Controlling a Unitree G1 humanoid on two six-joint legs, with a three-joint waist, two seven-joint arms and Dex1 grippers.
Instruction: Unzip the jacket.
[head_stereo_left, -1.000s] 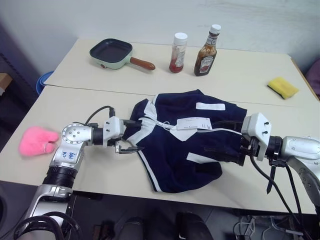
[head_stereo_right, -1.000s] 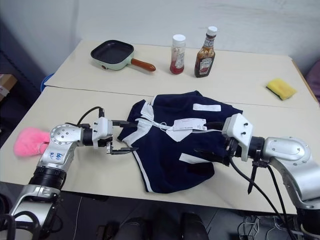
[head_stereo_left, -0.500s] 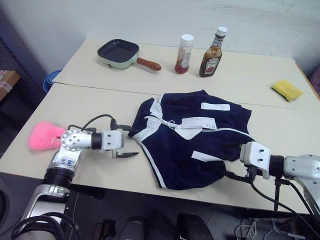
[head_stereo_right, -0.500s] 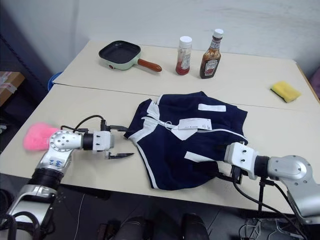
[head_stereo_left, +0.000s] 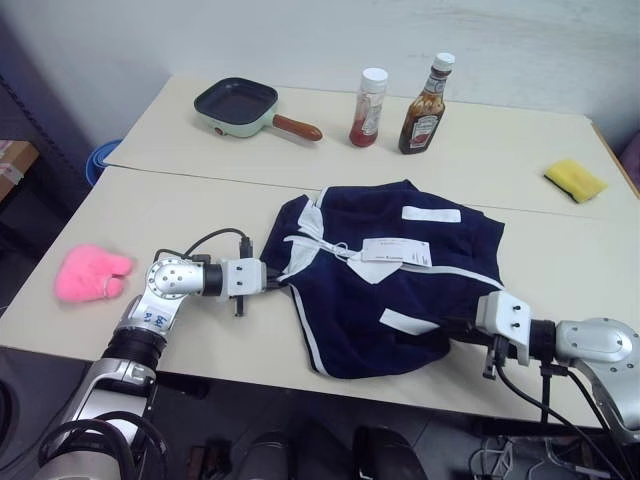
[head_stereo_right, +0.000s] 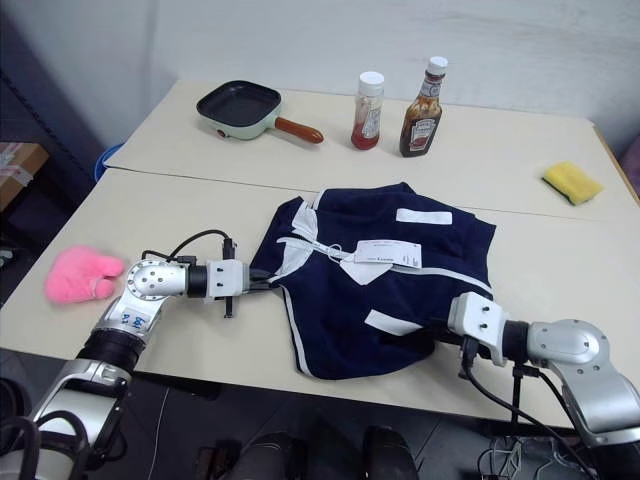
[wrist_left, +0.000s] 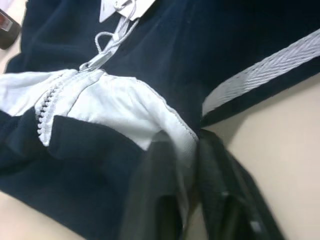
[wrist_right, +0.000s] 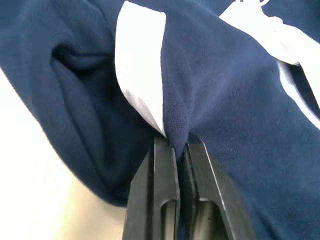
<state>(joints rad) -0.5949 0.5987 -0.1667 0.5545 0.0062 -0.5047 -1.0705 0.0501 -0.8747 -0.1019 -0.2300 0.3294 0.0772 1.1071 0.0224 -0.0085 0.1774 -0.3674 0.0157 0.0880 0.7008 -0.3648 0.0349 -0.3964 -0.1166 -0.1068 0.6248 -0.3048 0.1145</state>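
While the left pincer (wrist_left: 186, 150) pinches the jacket (head_stereo_left: 400, 275) collar, the right pincer (wrist_right: 175, 150) clamps its hem.

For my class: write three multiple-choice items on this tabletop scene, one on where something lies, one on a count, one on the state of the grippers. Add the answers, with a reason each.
1. Where does the pink fluffy plush toy lie?
A. on the dark navy fabric jacket
B. on the table, on the robot's left, apart from the jacket
C. beside the yellow sponge

2. How many bottles stand at the back of the table?
A. one
B. two
C. four

3. What are the two grippers doing?
A. both are shut on the jacket's fabric
B. both hang open above the table
C. one holds the green frying pan

Answers: 1 B, the toy sits alone by the left arm. 2 B, a red-sauce bottle and a brown-sauce bottle. 3 A, the left gripper pinches the white collar trim, the right gripper a navy fold.
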